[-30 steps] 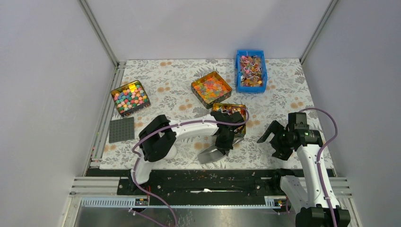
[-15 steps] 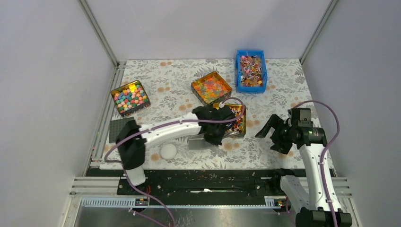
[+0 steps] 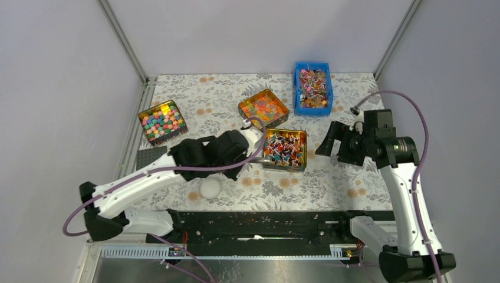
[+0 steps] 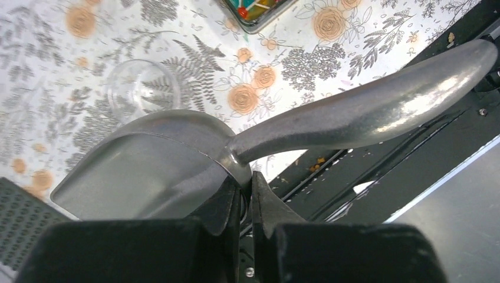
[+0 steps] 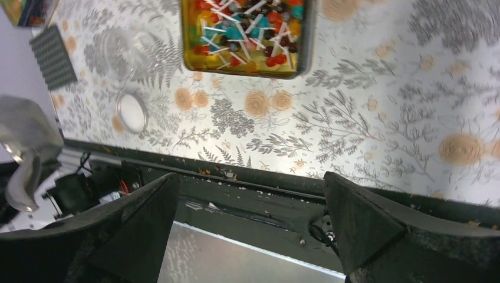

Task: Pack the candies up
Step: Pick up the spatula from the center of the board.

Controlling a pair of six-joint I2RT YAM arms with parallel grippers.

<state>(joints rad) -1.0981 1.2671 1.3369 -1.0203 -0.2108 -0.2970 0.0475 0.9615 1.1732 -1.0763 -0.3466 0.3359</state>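
Observation:
The candies, tiny lollipops with white sticks, fill a gold tin (image 3: 285, 148) mid-table; the tin also shows in the right wrist view (image 5: 247, 35). More mixed candies lie in a blue bin (image 3: 313, 88) at the back. My left gripper (image 3: 231, 154) (image 4: 246, 180) hangs just left of the tin, shut on the neck of an empty metal scoop (image 4: 177, 159). The arm hides the scoop in the top view. My right gripper (image 3: 333, 144) (image 5: 249, 178) is open and empty, in the air right of the tin.
A white round lid lies near the front edge. A tin of orange-yellow-green pieces (image 3: 263, 109) and a tin of cube sweets (image 3: 163, 122) sit further back. A grey baseplate (image 3: 150, 158) lies at the left. A black rail (image 3: 259, 221) runs along the front.
My left arm has swung left off the gold tin with the scoop, uncovering the tin. My right gripper has risen and moved further back.

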